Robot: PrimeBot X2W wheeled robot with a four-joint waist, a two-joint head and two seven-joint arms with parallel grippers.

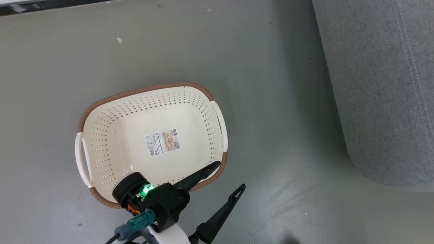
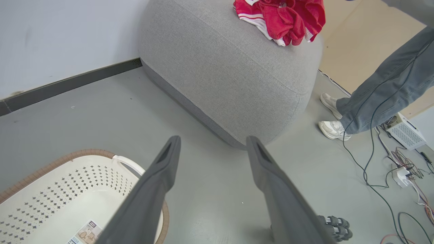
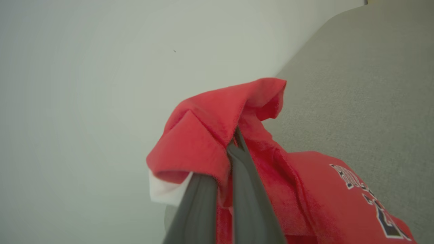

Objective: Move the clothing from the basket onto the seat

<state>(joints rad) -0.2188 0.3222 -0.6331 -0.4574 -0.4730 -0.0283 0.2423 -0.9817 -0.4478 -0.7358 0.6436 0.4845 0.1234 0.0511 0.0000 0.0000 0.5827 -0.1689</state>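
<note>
Red clothing (image 3: 203, 135) – one fold is pinched between the two fingers of the right gripper (image 3: 234, 144), which are closed tight on the fabric at centre frame of the right wrist view. A white panel shows at the fold's lower left. More red cloth with dark lettering lies at the lower right, on the grey seat (image 3: 356, 84) that takes up the right side.

Left wrist view: a bunched red-and-white heap sits on top of the seat, upper right of the frame. The left gripper (image 2: 213, 142) has its jaws spread wide with nothing between them, over the grey floor (image 2: 84, 118). The basket (image 2: 67, 189) is at the lower left. A person (image 2: 379, 98) in grey trousers and pale shoes stands at the right, just beside the seat; cables (image 2: 373, 176) trail across the lower right.

Head view: the basket is left of centre, with the label (image 1: 162, 142) on its base in plain sight. The left gripper is at bottom centre – one finger over the basket's lower-right rim, the other over the floor. The seat fills the right edge, well apart from the basket.
</note>
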